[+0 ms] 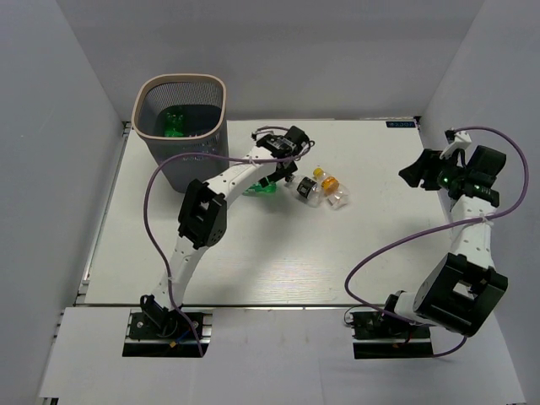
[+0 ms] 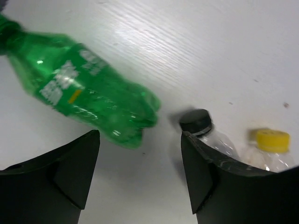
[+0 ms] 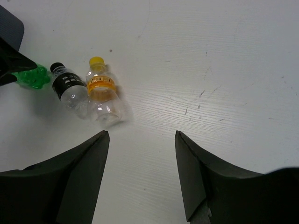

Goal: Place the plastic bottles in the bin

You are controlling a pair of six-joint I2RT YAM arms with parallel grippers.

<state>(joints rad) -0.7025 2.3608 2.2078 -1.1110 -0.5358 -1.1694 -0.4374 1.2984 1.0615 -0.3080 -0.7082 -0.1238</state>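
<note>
1. The white table (image 1: 278,270) carries both arm bases at its near edge, well nearer than the bin (image 1: 181,126).
2. Three bottles lie on their sides on the table, in a loose row to the right of the bin and a little nearer than it. The green bottle (image 1: 266,188) is closest to the bin, the black bottle (image 1: 303,191) is next, and the orange bottle (image 1: 329,186) is farthest from it.
3. The black bottle (image 3: 70,88), dark-capped with a dark label, and the orange bottle (image 3: 100,91), yellow-capped, lie just beside each other with their caps pointing the same way. The green bottle (image 2: 84,88) lies slightly apart from them, on the bin's side.
4. The left gripper (image 2: 140,134) hangs over the green bottle, to the right of the bin. Its jaws stand apart. The bottle's base reaches just between the fingertips (image 2: 88,149), but neither finger touches it, so the gripper holds nothing.
5. The right gripper (image 3: 142,133) hovers above bare table far to the right of the bin, well apart from the three bottles. Its fingers (image 3: 93,158) are spread with nothing between them.
6. The bin stands upright at the table's far left, with dark mesh walls and a pale rim.
7. A second green bottle (image 1: 175,123) lies at the bottom of the bin.
</note>
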